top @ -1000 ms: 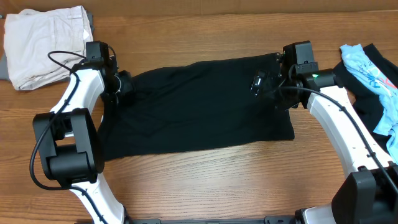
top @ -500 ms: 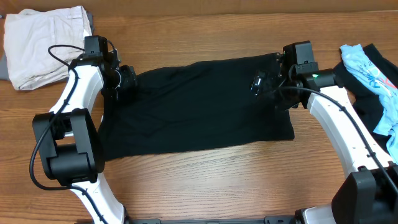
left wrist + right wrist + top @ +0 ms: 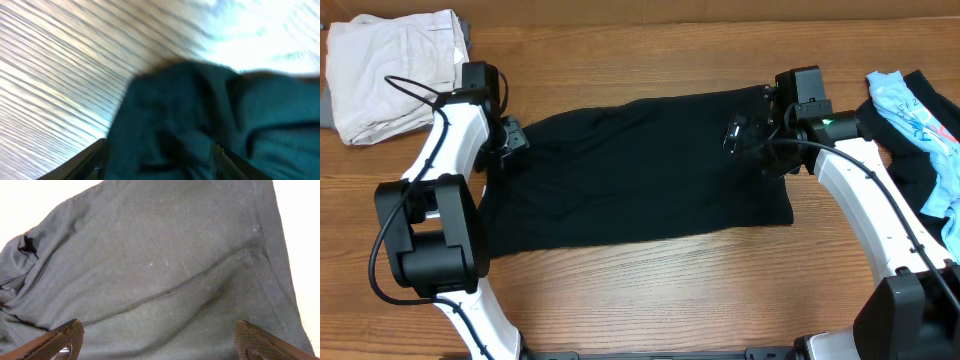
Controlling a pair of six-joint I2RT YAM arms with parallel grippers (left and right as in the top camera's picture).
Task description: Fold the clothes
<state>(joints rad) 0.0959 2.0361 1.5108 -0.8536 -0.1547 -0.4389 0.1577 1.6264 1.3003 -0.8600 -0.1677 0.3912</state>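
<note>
A large black garment (image 3: 640, 170) of the clothes lies spread flat across the middle of the table. My left gripper (image 3: 512, 137) is at its far left corner. In the left wrist view, which is blurred, this gripper (image 3: 160, 155) is open, and bunched black cloth (image 3: 200, 110) lies between and beyond its fingers. My right gripper (image 3: 740, 135) hovers over the garment's far right part. It (image 3: 160, 340) is wide open above flat black fabric (image 3: 165, 255) crossed by a seam, with nothing gripped.
A folded cream garment (image 3: 390, 70) lies at the far left corner. A light blue printed piece (image 3: 910, 105) sits on another black piece (image 3: 945, 140) at the right edge. Bare wooden table (image 3: 650, 290) runs along the near side.
My left gripper shifted slightly right over the garment's corner, then drew back left, its jaws a little wider. The right arm and the garment have not moved.
</note>
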